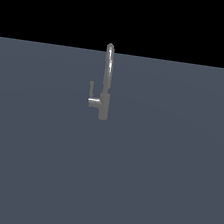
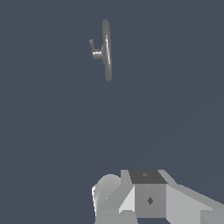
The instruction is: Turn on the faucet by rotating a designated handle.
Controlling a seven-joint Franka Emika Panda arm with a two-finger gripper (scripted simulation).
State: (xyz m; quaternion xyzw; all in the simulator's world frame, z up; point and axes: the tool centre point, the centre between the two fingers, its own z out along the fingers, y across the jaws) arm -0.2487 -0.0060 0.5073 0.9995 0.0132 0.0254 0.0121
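The faucet (image 1: 106,90) is a small grey metallic tap with a tall thin arched spout, standing on the flat grey floor near the middle of the exterior view. Its handle (image 1: 92,97) is a short stub with a thin upturned tip, sticking out toward the exterior view's left. The wrist view shows the faucet (image 2: 106,52) and the handle (image 2: 94,50) from above, far off. A white and grey blocky part of my arm (image 2: 148,199) fills the edge of the wrist view, well apart from the faucet. No two separate fingertips show, and nothing is held.
Flat grey floor (image 1: 164,182) spreads all around the faucet, under a black background. My arm does not show in the exterior view.
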